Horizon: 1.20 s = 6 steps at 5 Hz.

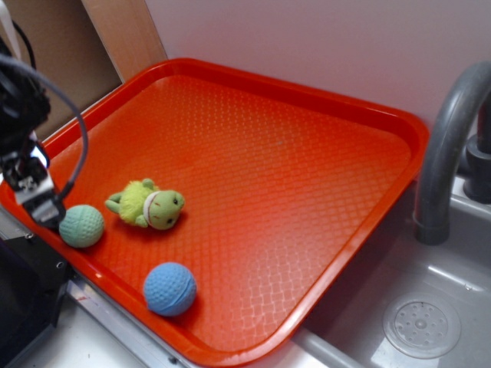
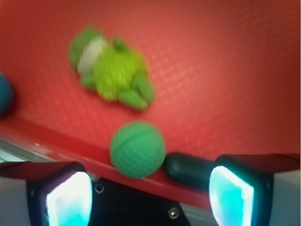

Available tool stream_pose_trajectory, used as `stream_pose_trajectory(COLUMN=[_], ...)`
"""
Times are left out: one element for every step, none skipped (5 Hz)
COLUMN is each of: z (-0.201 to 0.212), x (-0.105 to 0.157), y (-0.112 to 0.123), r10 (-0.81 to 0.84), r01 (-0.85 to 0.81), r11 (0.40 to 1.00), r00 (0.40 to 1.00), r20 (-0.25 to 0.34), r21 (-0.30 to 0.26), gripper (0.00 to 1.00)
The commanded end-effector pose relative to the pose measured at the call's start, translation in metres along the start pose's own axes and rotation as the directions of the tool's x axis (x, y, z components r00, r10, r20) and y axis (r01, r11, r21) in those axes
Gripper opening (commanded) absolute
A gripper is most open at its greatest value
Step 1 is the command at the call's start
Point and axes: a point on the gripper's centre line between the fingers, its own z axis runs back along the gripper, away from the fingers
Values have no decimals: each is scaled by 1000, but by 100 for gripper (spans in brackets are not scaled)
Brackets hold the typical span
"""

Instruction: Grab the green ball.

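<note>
The green ball [image 1: 81,225] is small, pale mint and dimpled. It lies on the red tray [image 1: 322,100] close to its near-left rim. In the wrist view the ball [image 2: 138,149] sits against the tray's rim, just ahead of the jaws. My gripper [image 1: 44,208] hangs over the tray's left rim, right beside the ball on its left. In the wrist view my gripper [image 2: 150,197] is open, its two pads wide apart with nothing between them, and the ball lies beyond the fingertips.
A fuzzy yellow-green plush frog [image 1: 147,204] lies just right of the green ball, but above it in the wrist view [image 2: 113,70]. A blue dimpled ball [image 1: 169,289] sits near the tray's front rim. A grey faucet [image 1: 445,138] and sink drain [image 1: 421,326] are at right.
</note>
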Motion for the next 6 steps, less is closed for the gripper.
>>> stream_pose_trajectory(z=[-30, -51, -69, -79, -69, -35], x=[7, 8, 13, 17, 17, 21], y=[-6, -19, -20, -16, -14, -4], r10=[-46, -70, -52, -8, 10, 77], r01=[46, 69, 53, 10, -8, -76], r11=[998, 997, 998, 999, 999, 995], r00=[999, 997, 998, 999, 1000, 997], r20=[-14, -27, -39, -51, -30, -18], r21=[-37, -28, 19, 43, 43, 62], gripper=[100, 100, 100, 0, 0, 0])
